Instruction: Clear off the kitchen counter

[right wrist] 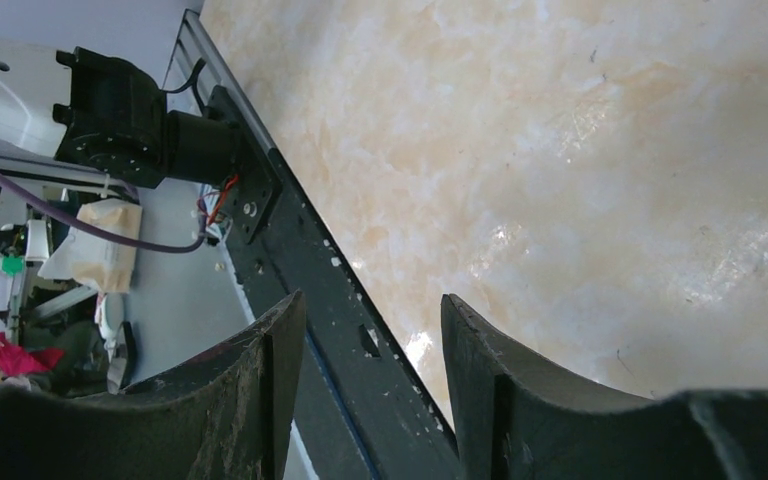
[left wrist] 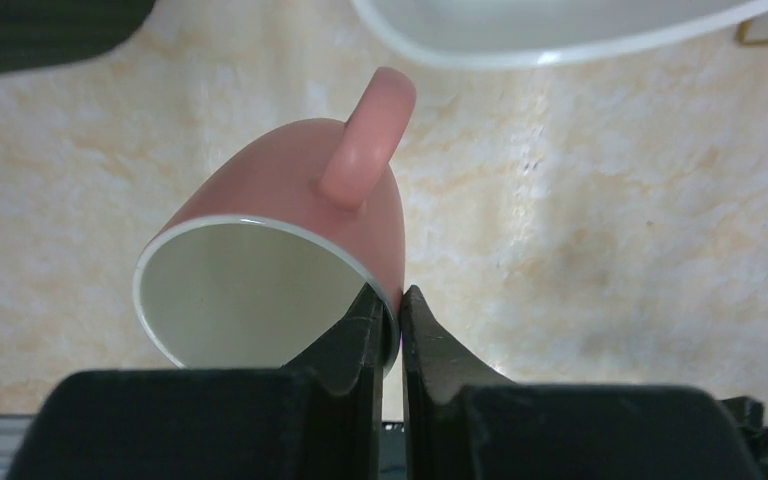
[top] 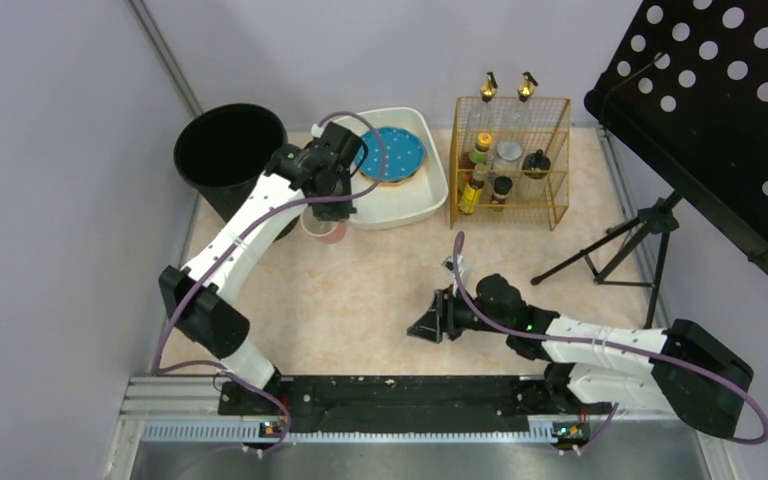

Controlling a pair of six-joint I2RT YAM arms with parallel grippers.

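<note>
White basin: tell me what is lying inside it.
A round blue dotted plate lies inside the white basin, and nothing else shows on its visible floor. The left arm covers the basin's near left corner, so anything there cannot be seen.

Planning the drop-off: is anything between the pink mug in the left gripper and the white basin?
Nothing visible. The left gripper is shut on the rim of the pink mug; only bare kitchen counter separates it from the white basin. A blue plate lies inside the basin.
</note>
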